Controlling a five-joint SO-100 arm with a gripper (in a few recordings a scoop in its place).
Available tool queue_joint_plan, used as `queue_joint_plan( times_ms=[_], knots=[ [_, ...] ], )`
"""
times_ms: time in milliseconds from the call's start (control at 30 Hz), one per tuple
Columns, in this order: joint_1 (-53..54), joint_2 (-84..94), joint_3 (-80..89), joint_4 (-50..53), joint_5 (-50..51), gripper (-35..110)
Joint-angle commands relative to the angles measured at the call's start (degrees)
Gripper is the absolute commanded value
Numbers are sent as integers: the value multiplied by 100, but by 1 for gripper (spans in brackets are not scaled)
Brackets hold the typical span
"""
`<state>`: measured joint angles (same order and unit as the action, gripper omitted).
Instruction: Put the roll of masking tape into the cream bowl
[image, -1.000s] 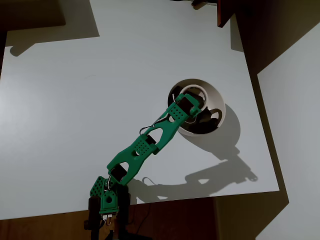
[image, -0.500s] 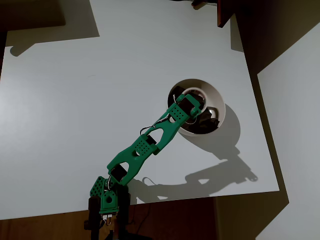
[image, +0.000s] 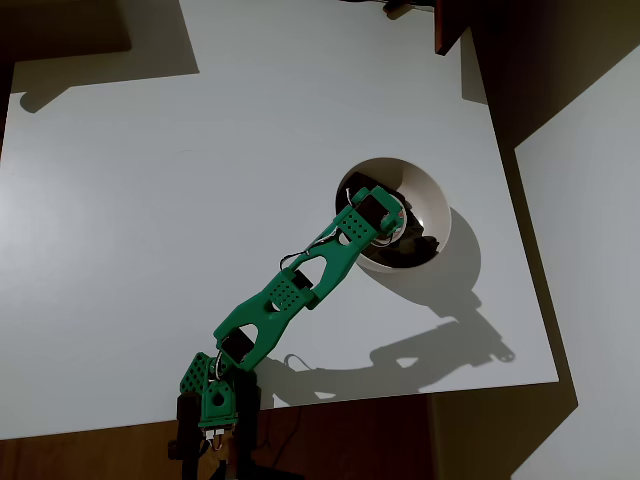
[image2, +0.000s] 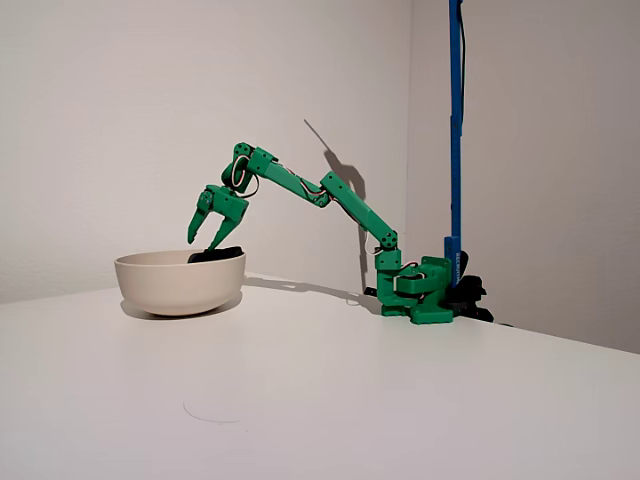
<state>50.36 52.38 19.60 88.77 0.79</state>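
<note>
The pale ring seen under the wrist a second ago in the overhead view has slipped almost wholly beneath the gripper head, while the green arm (image: 290, 290) keeps its reach over the cream bowl (image: 432, 196). One arm, one bowl and one blue upright pole (image2: 455, 130) stand on the white table (image: 150, 220). In the fixed view the gripper (image2: 202, 238) hangs just above the bowl's rim (image2: 150, 262), fingers parted, nothing between them, one tip at the dark mass (image2: 222, 253) heaped inside. The roll of masking tape (image: 401, 218) shows in the overhead view as a small pale sliver at the gripper's edge, lying inside the bowl beside the dark contents (image: 418, 243); most of it is hidden by the arm, and no print on it can be read. The arm's base (image2: 420, 290) sits at the table's far end in the fixed view, well apart from the bowl. No labels or writing are legible anywhere.
</note>
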Motion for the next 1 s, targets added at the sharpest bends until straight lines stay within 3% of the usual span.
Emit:
queue_joint_plan(
  times_ms=[0, 33, 533, 967],
  knots=[
    [44, 369, -334, -26, 88, 1],
    [44, 369, -334, -44, 105, -8],
    [-132, 888, -343, -264, 272, -8],
    [-1037, 2786, -334, 817, 475, -8]
  ],
)
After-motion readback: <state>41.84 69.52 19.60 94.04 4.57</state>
